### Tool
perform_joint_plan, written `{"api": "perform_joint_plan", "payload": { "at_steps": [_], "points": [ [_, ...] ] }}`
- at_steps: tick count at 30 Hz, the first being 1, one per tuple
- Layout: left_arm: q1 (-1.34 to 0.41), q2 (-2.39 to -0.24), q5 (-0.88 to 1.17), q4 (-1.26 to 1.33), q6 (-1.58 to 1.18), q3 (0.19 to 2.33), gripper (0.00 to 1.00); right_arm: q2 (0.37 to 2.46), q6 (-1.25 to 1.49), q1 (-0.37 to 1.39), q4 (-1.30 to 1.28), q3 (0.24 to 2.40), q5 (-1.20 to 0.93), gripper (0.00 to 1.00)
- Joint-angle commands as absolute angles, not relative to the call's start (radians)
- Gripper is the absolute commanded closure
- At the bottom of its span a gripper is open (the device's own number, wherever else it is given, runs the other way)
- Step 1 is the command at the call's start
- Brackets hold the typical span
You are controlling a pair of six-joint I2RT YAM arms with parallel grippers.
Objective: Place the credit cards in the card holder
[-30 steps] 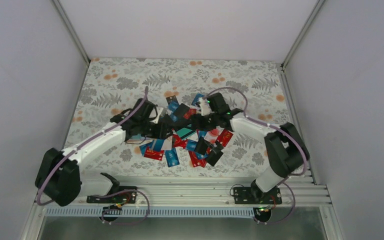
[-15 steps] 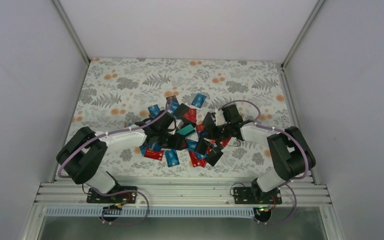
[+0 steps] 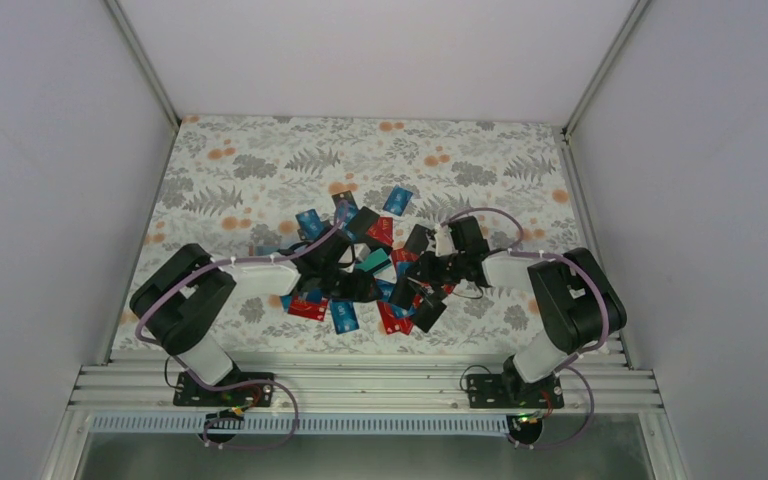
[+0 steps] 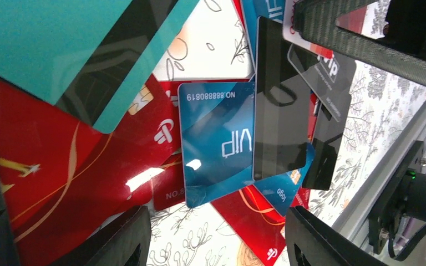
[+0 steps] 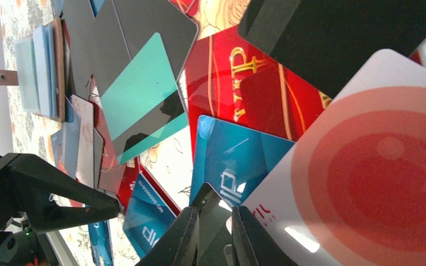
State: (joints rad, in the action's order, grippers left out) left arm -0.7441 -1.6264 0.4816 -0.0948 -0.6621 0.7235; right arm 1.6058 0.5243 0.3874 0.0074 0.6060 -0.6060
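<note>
Now our left gripper (image 4: pixel 216 213) gapes wide above credit cards (image 4: pixel 216 144); right gripper (image 5: pixel 215 221) narrow, closing on black card (image 5: pixel 209 200); card holder (image 5: pixel 59 83) well apart.

Credit cards (image 4: pixel 216 144) partly overlapped, edge-cropped

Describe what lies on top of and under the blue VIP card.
A black card lies across the blue VIP card on its right side. Red cards stick out from beneath its left and bottom edges. Whatever sits under its middle is covered.
</note>
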Motion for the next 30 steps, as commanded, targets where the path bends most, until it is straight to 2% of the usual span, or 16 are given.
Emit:
{"api": "perform_joint_plan", "payload": {
  "at_steps": [1, 17, 25, 30],
  "points": [
    [-0.752, -1.650, 0.515, -0.011, -0.704, 0.692, 0.38, 1.634, 0.515, 0.373, 0.003, 0.571, -0.568, 0.83],
    [-0.751, -1.709, 0.583, 0.051, -0.772, 0.682, 0.42, 1.631, 0.517, 0.369, 0.014, 0.550, -0.577, 0.85],
    [-0.752, -1.629, 0.559, -0.020, -0.808, 0.662, 0.40, 1.620, 0.527, 0.368, 0.022, 0.535, -0.578, 0.89],
    [-0.753, -1.619, 0.597, 0.070, -0.868, 0.610, 0.40, 1.609, 0.537, 0.368, 0.033, 0.518, -0.583, 0.90]
  ]
}}
